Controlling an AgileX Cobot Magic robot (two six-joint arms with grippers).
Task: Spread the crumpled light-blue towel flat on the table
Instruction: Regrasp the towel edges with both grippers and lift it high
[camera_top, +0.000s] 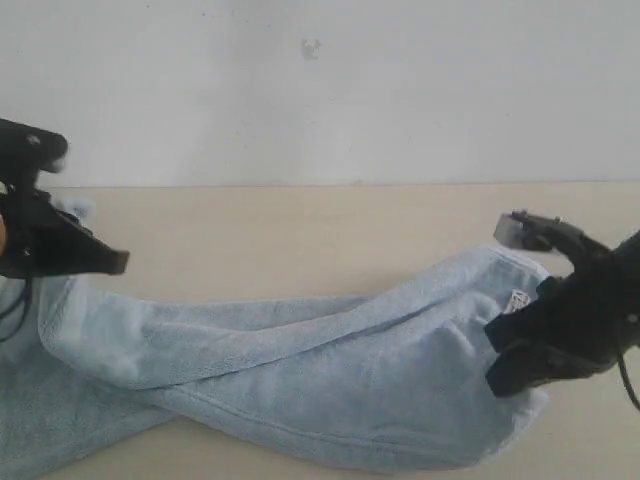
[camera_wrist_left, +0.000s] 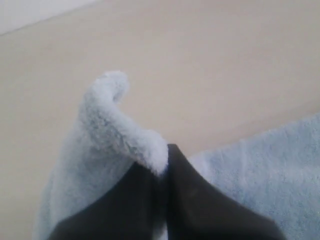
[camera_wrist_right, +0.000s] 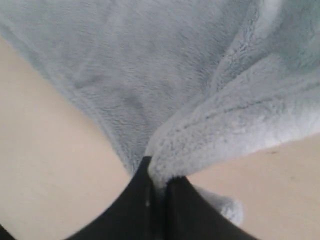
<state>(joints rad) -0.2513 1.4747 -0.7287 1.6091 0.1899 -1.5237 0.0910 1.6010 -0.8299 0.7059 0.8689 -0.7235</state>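
Light-blue towel (camera_top: 300, 380) lies bunched in long folds across the beige surface (camera_top: 300, 230), white wall (camera_top: 320, 90) behind. One raised corner is clamped in the left tool (camera_wrist_left: 164, 167). The opposite end, beside the white tag (camera_top: 518, 300), is clamped in the right tool (camera_wrist_right: 161, 182).

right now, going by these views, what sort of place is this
Probably a robot test bench: a plain beige matte table against a bare white-grey wall, with the left end effector and right end effector each pinching a pale light-blue fluffy terry towel.
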